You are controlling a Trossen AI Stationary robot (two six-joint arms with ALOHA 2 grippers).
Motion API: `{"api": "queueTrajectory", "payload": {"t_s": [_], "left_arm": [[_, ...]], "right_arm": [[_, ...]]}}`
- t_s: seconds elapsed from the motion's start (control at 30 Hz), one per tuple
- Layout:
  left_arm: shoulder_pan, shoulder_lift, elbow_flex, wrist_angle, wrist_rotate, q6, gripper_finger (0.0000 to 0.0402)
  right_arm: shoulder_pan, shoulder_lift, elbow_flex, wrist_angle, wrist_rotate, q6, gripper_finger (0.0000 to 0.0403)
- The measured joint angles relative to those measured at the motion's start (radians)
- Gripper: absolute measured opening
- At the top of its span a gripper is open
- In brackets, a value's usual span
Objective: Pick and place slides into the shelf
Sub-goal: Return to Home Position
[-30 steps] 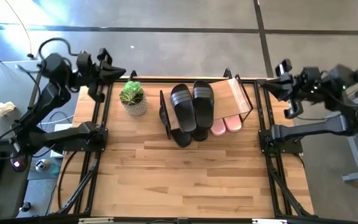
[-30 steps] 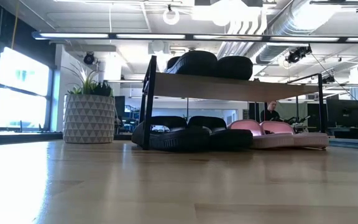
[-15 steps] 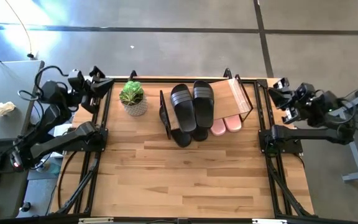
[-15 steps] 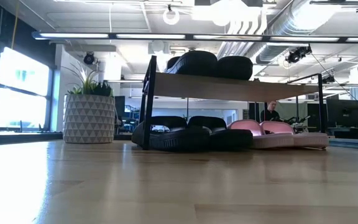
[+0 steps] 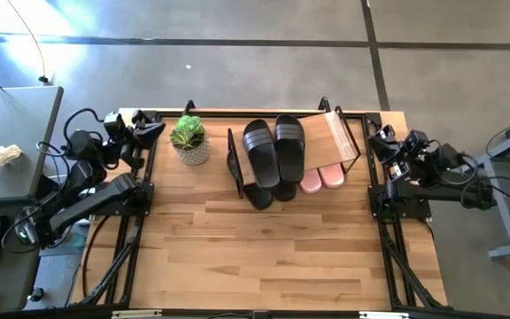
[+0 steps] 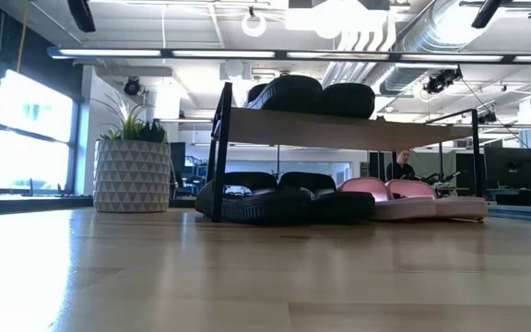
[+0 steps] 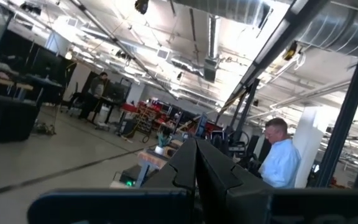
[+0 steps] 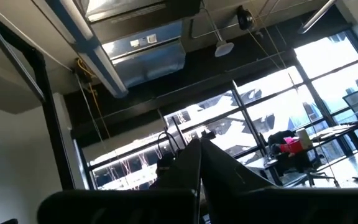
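Observation:
The shelf (image 5: 339, 137) stands on its thin black frame at the table's far middle. Two black slides (image 5: 275, 149) lie side by side on its light wood board (image 6: 339, 129). Under the board, two more black slides (image 6: 265, 196) and two pale pink slides (image 6: 404, 197) lie on the table, their ends sticking out toward the near edge (image 5: 320, 180). My left gripper (image 5: 144, 126) is folded back at the table's left far corner and is shut (image 7: 196, 163). My right gripper (image 5: 381, 142) sits at the right far corner, also shut (image 8: 201, 163). Both point inward and a little up.
A potted green plant (image 5: 188, 139) in a patterned white pot (image 6: 132, 175) stands left of the shelf. The wooden table (image 5: 255, 257) stretches bare from the shelf to the near edge. People show in the room beyond (image 7: 279, 163).
Both arms have folded down and drawn in to their own sides of the table, the left gripper sinking to the left far corner and the right gripper to the right far corner. The slides and the shelf have not moved.

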Motion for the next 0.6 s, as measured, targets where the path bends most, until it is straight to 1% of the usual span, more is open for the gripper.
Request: {"api": "queueTrajectory", "payload": {"t_s": [0.2, 0.33, 0.6], "left_arm": [[0.0, -0.041, -0.07, -0.023, -0.012, -0.032, 0.0], [0.0, -0.067, -0.121, -0.018, -0.03, -0.057, 0.0], [0.0, -0.123, -0.16, -0.02, -0.038, -0.071, 0.0]], "right_arm": [[0.0, -0.007, -0.036, -0.001, 0.01, 0.038, 0.0], [0.0, -0.007, -0.104, 0.024, 0.024, 0.076, 0.0], [0.001, -0.009, -0.264, 0.301, 0.021, 0.075, 0.0]]}}
